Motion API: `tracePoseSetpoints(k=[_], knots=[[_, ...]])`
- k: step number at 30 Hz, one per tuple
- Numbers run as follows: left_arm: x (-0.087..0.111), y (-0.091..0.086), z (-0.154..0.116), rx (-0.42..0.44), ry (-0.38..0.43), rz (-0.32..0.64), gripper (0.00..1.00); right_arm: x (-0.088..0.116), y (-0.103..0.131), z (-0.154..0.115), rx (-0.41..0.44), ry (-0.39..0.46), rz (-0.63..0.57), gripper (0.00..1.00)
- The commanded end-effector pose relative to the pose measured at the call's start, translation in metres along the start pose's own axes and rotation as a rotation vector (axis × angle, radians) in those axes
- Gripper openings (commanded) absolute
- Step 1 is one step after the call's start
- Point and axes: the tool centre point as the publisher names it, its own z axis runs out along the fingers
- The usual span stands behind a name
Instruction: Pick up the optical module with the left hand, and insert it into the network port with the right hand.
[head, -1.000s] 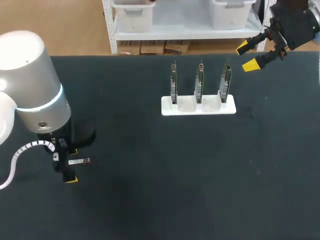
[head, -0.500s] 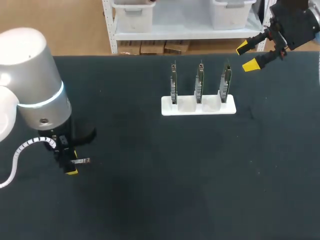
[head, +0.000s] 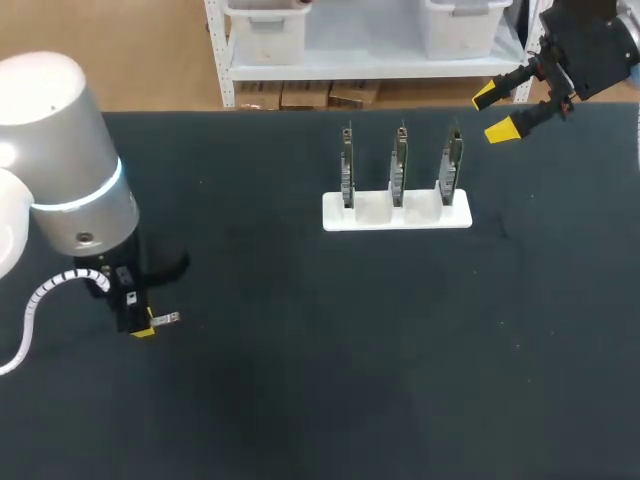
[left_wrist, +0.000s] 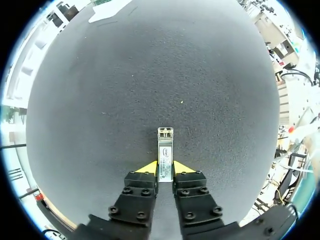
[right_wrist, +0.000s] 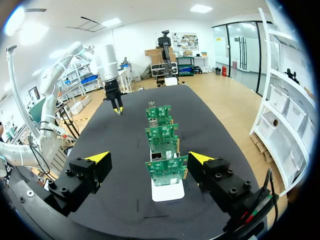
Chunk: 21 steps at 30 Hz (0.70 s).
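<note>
The optical module (left_wrist: 165, 159), a small silver bar, sits between my left gripper's (left_wrist: 165, 169) yellow fingertips, which press on its rear end from both sides; its front end sticks out ahead of them. In the head view this gripper (head: 141, 326) is low over the table's left side, the module (head: 166, 319) pointing right. I cannot tell whether the module is off the table. Three upright green circuit boards (head: 399, 160) with small metal ports stand in a white holder (head: 397, 213). My right gripper (head: 492, 113) hangs open above the table's far right edge, the boards (right_wrist: 166, 170) just ahead of it.
The dark table top (head: 330, 370) is bare around the module and between it and the white holder (right_wrist: 167, 190). In the right wrist view my left arm (right_wrist: 107, 62) stands beyond the row of boards.
My left gripper's fingers have come together onto the module, and the gripper has shifted slightly towards the far side. The right arm has not moved.
</note>
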Motion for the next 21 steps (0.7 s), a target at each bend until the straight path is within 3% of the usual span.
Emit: tracePoseSetpoints(k=[1,10,17,21], knots=[[0.006,0.005,-0.004,-0.004,-0.035,-0.005,0.00,0.000,0.000,0.000,0.001,0.000,0.000,1.00],[0.001,0.026,-0.043,0.006,-0.180,-0.014,0.00,0.000,0.000,0.000,0.001,0.000,0.000,1.00],[-0.009,0.043,-0.081,0.072,-0.337,0.016,0.00,0.000,0.000,0.000,0.001,0.000,0.000,1.00],[-0.009,0.044,-0.084,0.071,-0.347,0.009,0.00,0.000,0.000,0.000,0.001,0.000,0.000,1.00]])
